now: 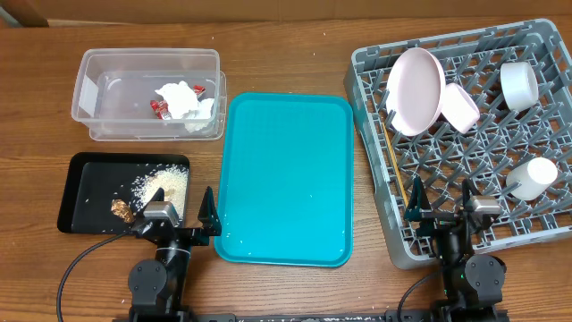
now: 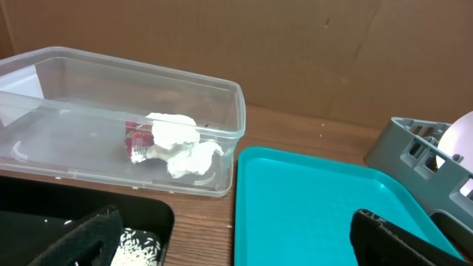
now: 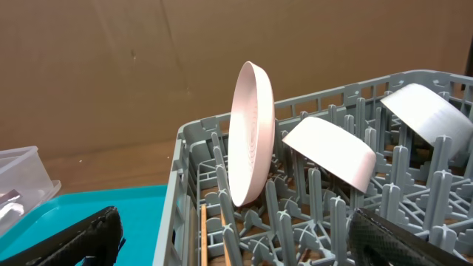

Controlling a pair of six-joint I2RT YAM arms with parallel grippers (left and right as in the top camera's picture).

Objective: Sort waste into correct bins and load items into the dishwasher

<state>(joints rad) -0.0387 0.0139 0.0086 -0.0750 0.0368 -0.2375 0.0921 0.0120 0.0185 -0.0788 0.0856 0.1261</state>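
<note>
The clear tub [image 1: 89, 76] holds a red wrapper [image 1: 161, 108] and white tissue [image 1: 183, 98]; both show in the left wrist view, wrapper [image 2: 137, 137] and tissue [image 2: 181, 144]. The black tray [image 1: 76, 188] holds rice crumbs [image 1: 165, 183] and a brown lump [image 1: 121, 209]. The grey rack [image 1: 375, 134] holds the pinkish plate [image 1: 414, 89] on edge, a bowl [image 1: 460, 105], another bowl [image 1: 518, 85], a white cup [image 1: 534, 176] and chopsticks [image 1: 398, 170]. My left gripper [image 1: 179, 215] is open and empty at the front left. My right gripper [image 1: 447, 213] is open and empty over the rack's front edge.
A teal tray [image 1: 286, 179] lies between the black tray and the rack. A cardboard wall stands behind the table. The rack's upright pegs [image 3: 284, 214] rise just in front of my right gripper.
</note>
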